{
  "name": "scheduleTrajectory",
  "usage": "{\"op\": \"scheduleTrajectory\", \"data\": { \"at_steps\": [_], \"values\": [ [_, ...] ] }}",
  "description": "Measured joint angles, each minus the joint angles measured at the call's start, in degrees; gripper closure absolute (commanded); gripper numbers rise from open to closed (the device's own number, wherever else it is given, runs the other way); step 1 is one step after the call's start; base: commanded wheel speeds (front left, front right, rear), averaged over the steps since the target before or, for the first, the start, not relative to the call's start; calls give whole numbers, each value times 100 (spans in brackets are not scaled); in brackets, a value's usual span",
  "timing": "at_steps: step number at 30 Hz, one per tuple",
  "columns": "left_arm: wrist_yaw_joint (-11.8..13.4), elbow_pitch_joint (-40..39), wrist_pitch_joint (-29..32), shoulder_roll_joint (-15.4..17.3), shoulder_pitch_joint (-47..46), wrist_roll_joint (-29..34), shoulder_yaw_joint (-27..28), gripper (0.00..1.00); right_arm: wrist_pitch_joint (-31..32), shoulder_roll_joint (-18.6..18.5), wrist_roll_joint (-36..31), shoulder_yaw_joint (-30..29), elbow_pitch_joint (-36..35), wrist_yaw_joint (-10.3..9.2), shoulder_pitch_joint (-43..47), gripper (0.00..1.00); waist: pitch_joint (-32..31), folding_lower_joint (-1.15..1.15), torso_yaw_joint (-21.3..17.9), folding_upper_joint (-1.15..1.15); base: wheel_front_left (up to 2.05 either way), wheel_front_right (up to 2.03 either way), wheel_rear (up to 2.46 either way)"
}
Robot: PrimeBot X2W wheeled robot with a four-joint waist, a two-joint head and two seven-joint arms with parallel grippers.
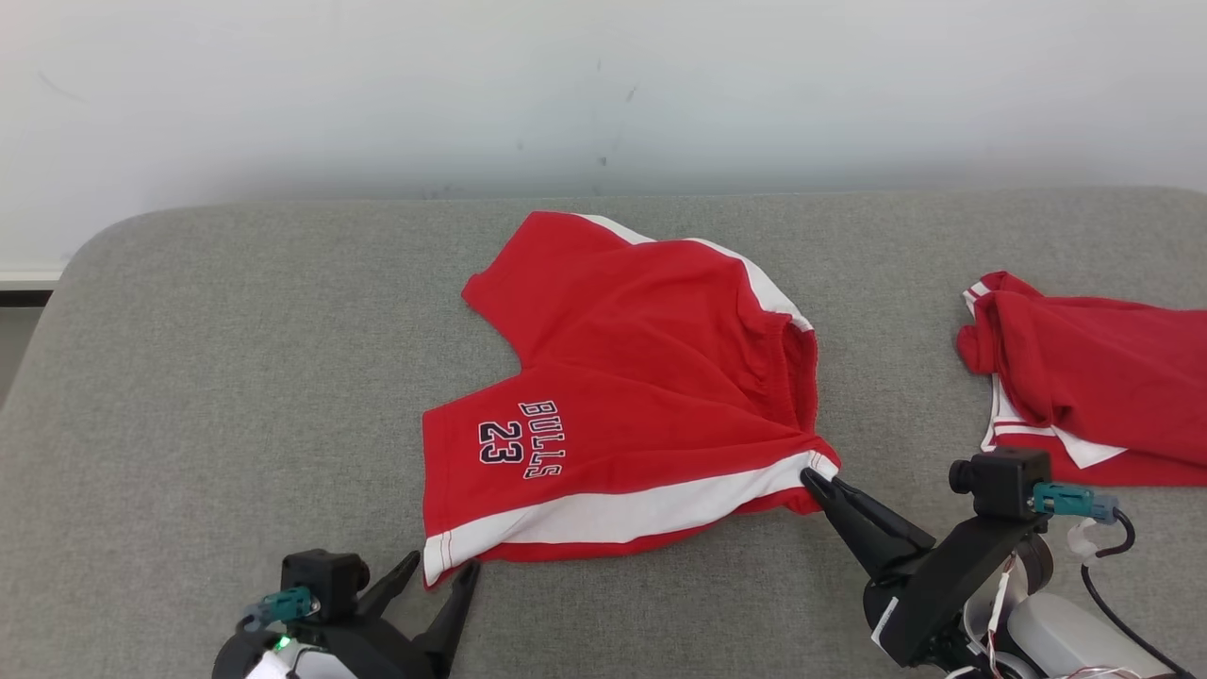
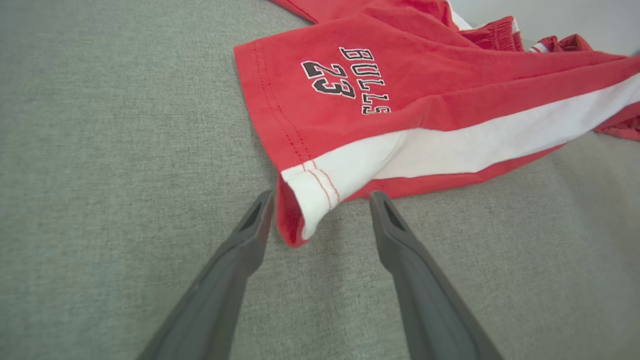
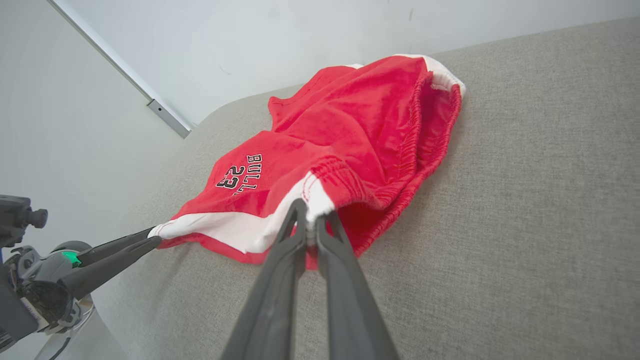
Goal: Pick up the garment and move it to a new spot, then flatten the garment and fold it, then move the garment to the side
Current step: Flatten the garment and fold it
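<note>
Head view: my right gripper (image 1: 809, 474) pinches the shorts (image 1: 641, 396) at the waistband corner; my left gripper (image 1: 443, 563) stands spread around their hem corner.

Bright, even light; soft shadows.

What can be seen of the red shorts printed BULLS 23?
The red shorts, soft knit by the look, lie spread but rumpled on the grey cushion. They have white side stripes, dark BULLS 23 lettering and a gathered elastic waistband. The right gripper pinches the waistband's near corner; a hem corner sits between the fingers of the open left gripper.
</note>
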Motion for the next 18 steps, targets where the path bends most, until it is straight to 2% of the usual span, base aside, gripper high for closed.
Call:
{"op": "scheduleTrajectory", "data": {
  "at_steps": [3,4,5,6,7,8,18],
  "values": [
    [-2,0,73,-26,-79,-2,-13,1,-8,-31,0,10,0,0,0,100,8,0,-19,0,0,0,0],
    [-2,2,85,-26,-79,-2,-16,16,-19,-34,0,19,0,0,0,100,11,0,-26,0,0,0,0],
    [-2,1,100,-26,-79,-2,-24,50,-26,-34,0,24,1,-1,0,100,14,0,-32,0,0,0,0],
    [-2,1,100,-26,-79,-2,-24,58,-26,-34,0,24,1,-1,0,100,14,0,-32,0,0,0,0],
    [-1,1,103,-26,-79,-1,-33,85,-32,-34,0,26,1,0,0,100,16,0,-38,0,0,0,0],
    [1,0,105,-27,-80,-1,-32,100,-35,-35,0,32,1,-1,-1,100,18,0,-44,0,0,0,0],
    [44,-81,142,-34,-165,-1,8,100,-104,-104,4,46,13,0,-1,100,32,0,-25,0,0,0,0]
  ]
}}
